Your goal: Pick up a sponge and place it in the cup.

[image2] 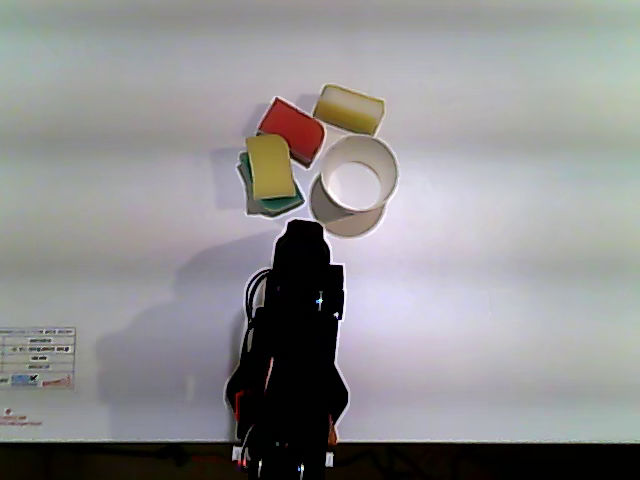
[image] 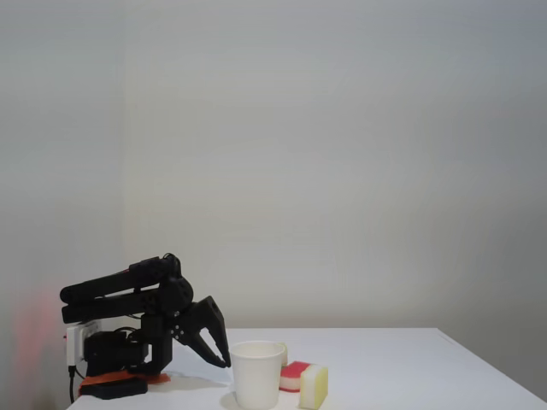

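Right now I have the arm folded low at its base, with the gripper (image: 224, 359) pointing down toward the worktop (image: 402, 367) just beside the cup (image: 257, 373) in the fixed view. From the side the black fingers (image: 215, 342) look drawn close together with nothing between them, though at this scale I cannot tell for certain whether a small gap remains.

From above, the cup (image2: 358, 175) stands upright and empty, close in front of the arm's tip. The sponge (image2: 349, 108) I am after, the pale yellow block, lies beyond the cup on its far side, near its rim. A red-topped sponge (image2: 292, 128) sits to its left in that view, and a yellow sponge on a green pad (image2: 270, 170) lies nearer the arm, left of the cup.

My worry is the reach. The cup stands between the arm and the sponge, so a straight, low approach would likely knock the light paper cup over or push it away. I would need to go up and over. The red-topped sponge is also close by, so spread fingers coming down slightly off could catch it too, or grab the wrong block altogether.
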You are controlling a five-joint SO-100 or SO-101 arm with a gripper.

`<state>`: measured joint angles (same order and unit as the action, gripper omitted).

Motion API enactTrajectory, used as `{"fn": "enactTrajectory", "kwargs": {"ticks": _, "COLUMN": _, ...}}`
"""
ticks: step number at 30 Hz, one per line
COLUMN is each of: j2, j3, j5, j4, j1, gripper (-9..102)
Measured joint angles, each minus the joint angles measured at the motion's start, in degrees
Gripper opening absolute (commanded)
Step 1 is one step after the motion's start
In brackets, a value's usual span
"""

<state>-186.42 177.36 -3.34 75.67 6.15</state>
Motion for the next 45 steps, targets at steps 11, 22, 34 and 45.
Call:
{"fn": "enactTrajectory", "kwargs": {"ticks": 11, "j2": 0.00, "j3": 0.00, "j5": 0.00, "j4": 0.00, "j1": 0.00, "gripper": 0}}
{"fn": "enactTrajectory", "kwargs": {"ticks": 22, "j2": 0.00, "j3": 0.00, "j5": 0.00, "j4": 0.00, "j1": 0.00, "gripper": 0}}
{"fn": "enactTrajectory", "kwargs": {"ticks": 34, "j2": 0.00, "j3": 0.00, "j5": 0.00, "j4": 0.00, "j1": 0.00, "gripper": 0}}
{"fn": "enactTrajectory", "kwargs": {"ticks": 45, "j2": 0.00, "j3": 0.00, "j5": 0.00, "j4": 0.00, "j1": 0.70, "gripper": 0}}
